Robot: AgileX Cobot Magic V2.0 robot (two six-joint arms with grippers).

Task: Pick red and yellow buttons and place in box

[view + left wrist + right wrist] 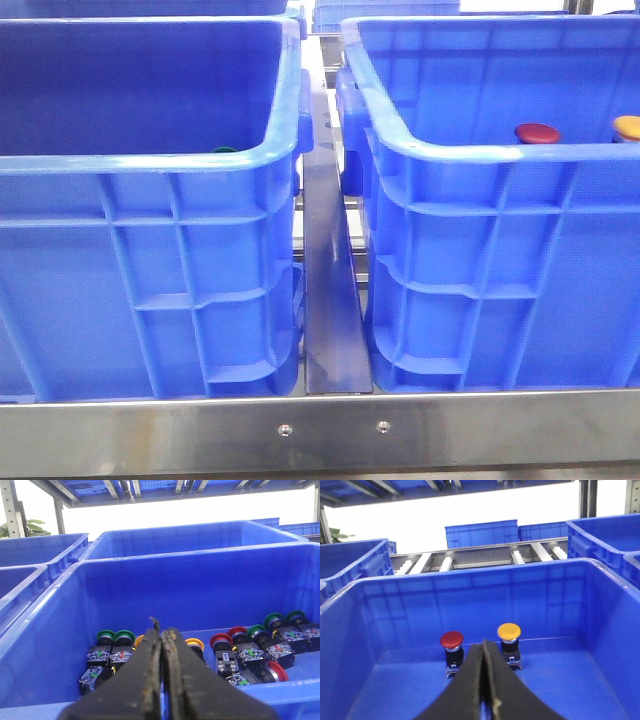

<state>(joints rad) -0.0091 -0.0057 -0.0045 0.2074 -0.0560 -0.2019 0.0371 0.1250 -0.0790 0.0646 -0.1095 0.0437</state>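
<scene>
Two deep blue crates stand side by side in the front view. The right box (pixel 470 150) holds a red button (pixel 537 133) and a yellow button (pixel 627 127), both upright. In the right wrist view the red button (pixel 452 640) and the yellow button (pixel 509 632) stand on the box floor beyond my right gripper (pixel 484 645), which is shut and empty. The left crate (pixel 150 165) holds several red (pixel 221 641), yellow (pixel 195 643) and green (pixel 123 637) buttons lying in a row. My left gripper (pixel 161 630) is shut and empty, above that crate's near wall.
A steel rail (pixel 325 290) runs between the two crates and a steel bar (pixel 320 430) crosses the front. More blue crates (pixel 481 534) and roller conveyor tracks (pixel 470 557) stand behind. Neither arm shows in the front view.
</scene>
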